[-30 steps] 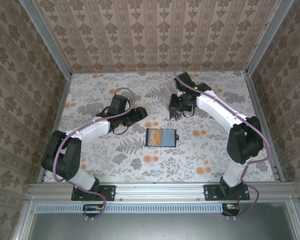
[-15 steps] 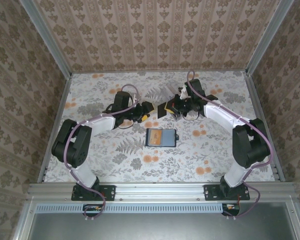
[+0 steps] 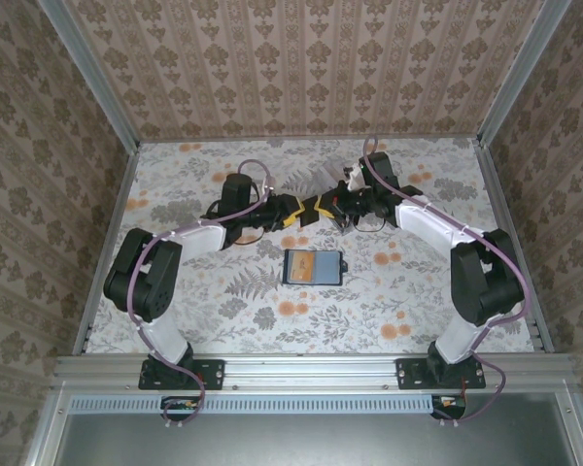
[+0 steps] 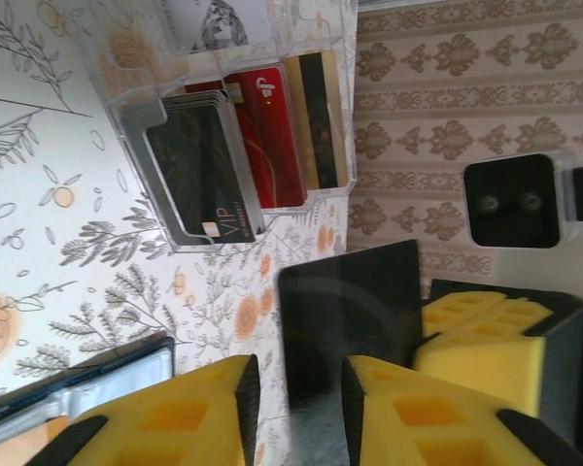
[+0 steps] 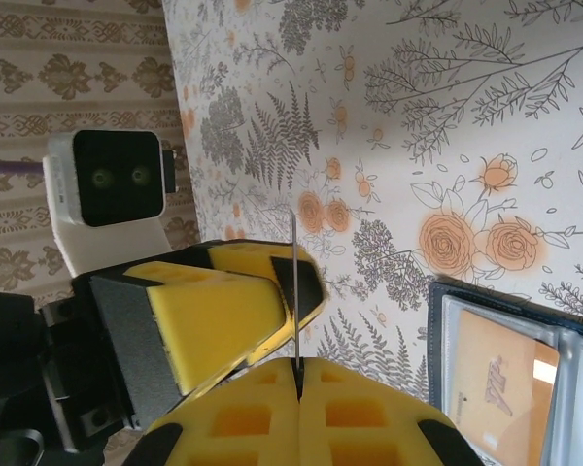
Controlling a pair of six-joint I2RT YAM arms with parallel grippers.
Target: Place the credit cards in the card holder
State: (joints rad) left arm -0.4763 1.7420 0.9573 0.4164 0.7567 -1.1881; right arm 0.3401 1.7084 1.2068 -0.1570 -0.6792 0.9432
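One dark card (image 4: 350, 291) looks mid-handover above the table. The right gripper (image 5: 298, 369) is clamped tight on its edge, and the left gripper (image 4: 296, 379) straddles it with fingers narrow; can't tell if they bite. Next move needs left clamped firmly before right lets go. The card holder (image 3: 291, 267) lies open on the table near both grippers, orange card (image 3: 321, 266) inside.
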